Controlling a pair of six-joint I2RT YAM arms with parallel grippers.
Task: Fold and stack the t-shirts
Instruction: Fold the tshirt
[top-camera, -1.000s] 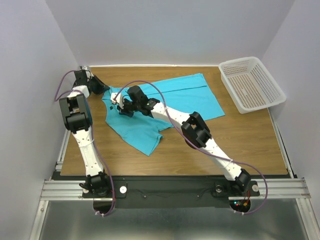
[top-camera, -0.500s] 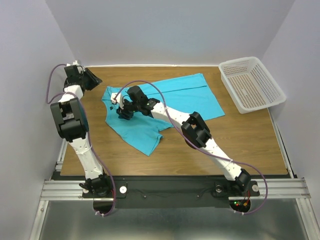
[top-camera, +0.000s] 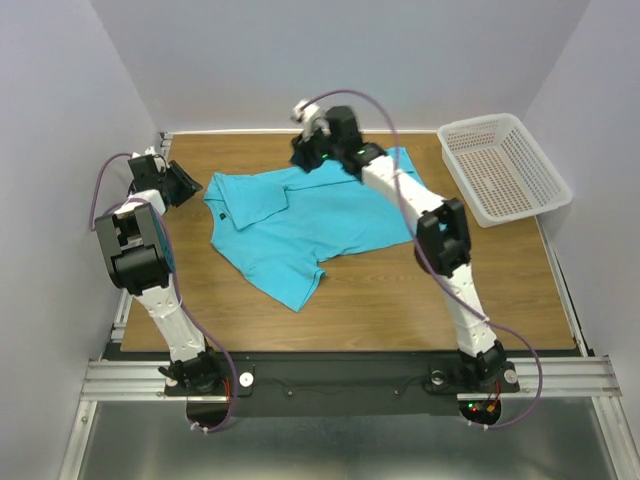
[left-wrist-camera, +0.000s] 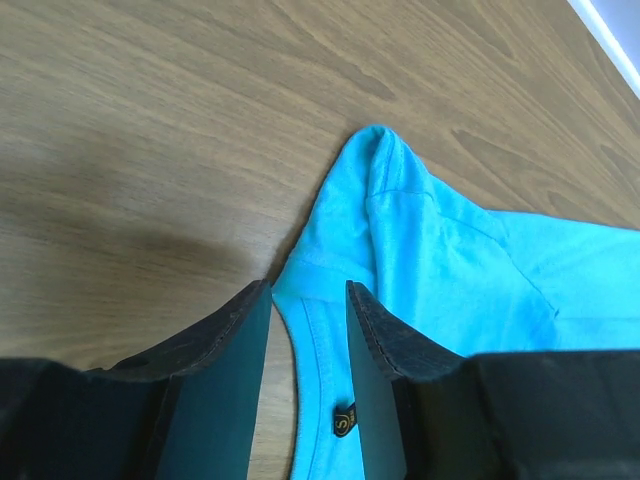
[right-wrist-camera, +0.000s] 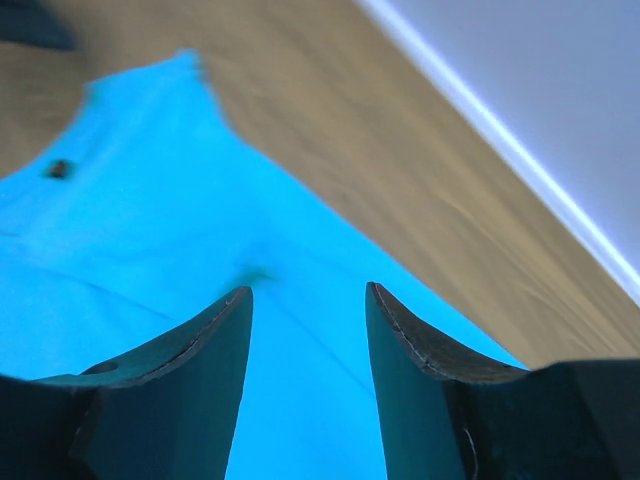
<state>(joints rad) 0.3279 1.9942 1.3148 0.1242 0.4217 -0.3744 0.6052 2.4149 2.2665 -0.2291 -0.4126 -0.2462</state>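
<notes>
One turquoise t-shirt (top-camera: 320, 215) lies spread on the wooden table, a sleeve folded over near its left side. My left gripper (top-camera: 188, 186) is open at the shirt's left edge. In the left wrist view its fingertips (left-wrist-camera: 308, 292) stand on either side of the neck hem (left-wrist-camera: 320, 330) without clamping it, and the small dark label (left-wrist-camera: 342, 422) shows between them. My right gripper (top-camera: 303, 158) hovers open over the shirt's far edge. In the right wrist view its fingertips (right-wrist-camera: 308, 295) are apart above flat blue fabric (right-wrist-camera: 150, 230), holding nothing.
A white perforated basket (top-camera: 505, 165) stands at the far right corner of the table (top-camera: 480, 290). White walls close in the back and both sides. The right arm's links reach across the shirt's right part.
Both grippers opened and let go of the shirt. The right arm swung from the shirt's left-middle up to its far edge. The left gripper drew back to the left.
</notes>
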